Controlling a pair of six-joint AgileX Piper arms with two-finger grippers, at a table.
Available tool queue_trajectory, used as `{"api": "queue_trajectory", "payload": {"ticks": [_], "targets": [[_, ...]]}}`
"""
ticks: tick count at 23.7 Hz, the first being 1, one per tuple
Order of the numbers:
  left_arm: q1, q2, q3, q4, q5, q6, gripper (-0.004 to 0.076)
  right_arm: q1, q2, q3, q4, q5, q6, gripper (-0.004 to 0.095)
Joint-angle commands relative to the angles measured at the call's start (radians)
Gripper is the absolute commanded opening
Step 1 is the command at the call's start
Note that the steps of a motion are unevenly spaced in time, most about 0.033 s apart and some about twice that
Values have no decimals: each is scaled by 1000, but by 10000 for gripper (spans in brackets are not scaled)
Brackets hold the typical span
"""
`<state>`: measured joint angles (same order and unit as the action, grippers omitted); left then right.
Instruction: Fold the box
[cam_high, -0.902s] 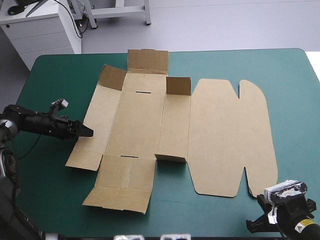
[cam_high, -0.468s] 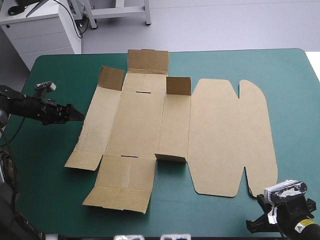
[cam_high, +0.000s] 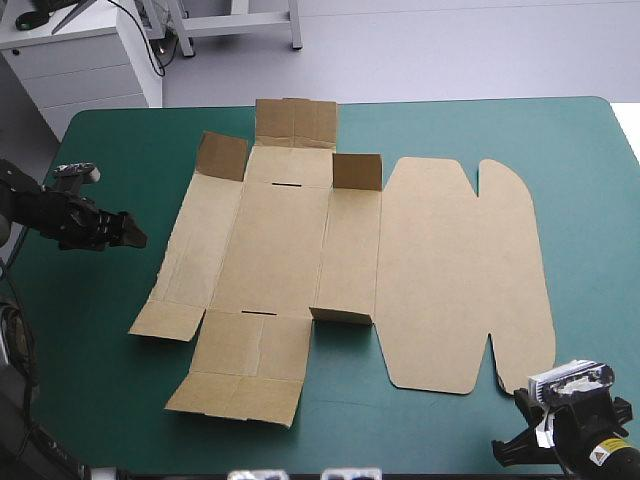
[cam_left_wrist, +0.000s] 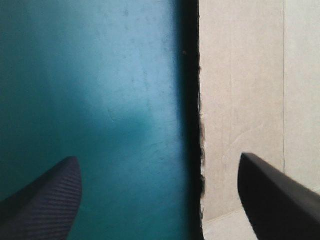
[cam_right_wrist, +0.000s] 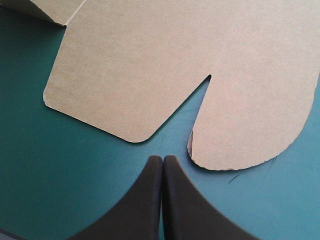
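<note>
The brown box lies as a cut sheet across the middle of the table. Most of it is flat, with three small flaps standing up, one of them near the middle. Its wide lid panel lies flat on the right. My left gripper is open, low over the cover, a short way left of the box's left edge. In the left wrist view the gripper looks along that ragged edge, one finger over the board. My right gripper is shut, just short of the lid's notched near edge.
A strip of teal-green cover runs between the box and the table's left edge. Another strip lies right of the lid. The right gripper sits by the front right corner of the table.
My left gripper has drawn back to the left, from the box's left panel out over the cover, its fingers now apart. The box and the right arm have not moved.
</note>
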<state>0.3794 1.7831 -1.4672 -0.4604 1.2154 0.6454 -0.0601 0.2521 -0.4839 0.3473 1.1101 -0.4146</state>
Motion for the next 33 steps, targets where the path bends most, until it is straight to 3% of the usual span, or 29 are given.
{"api": "queue_trajectory", "payload": {"ticks": [1, 14, 33], "targets": [[-3, -56, -20, -44, 79, -8, 606, 0, 12, -26, 18, -56, -2, -19], [-14, 36, 180, -186, 79, 82, 606, 0, 12, -26, 16, -56, -2, -19], [-133, 37, 199, -326, 81, 80, 601, 0, 12, -26, 16, -56, -2, -19]]}}
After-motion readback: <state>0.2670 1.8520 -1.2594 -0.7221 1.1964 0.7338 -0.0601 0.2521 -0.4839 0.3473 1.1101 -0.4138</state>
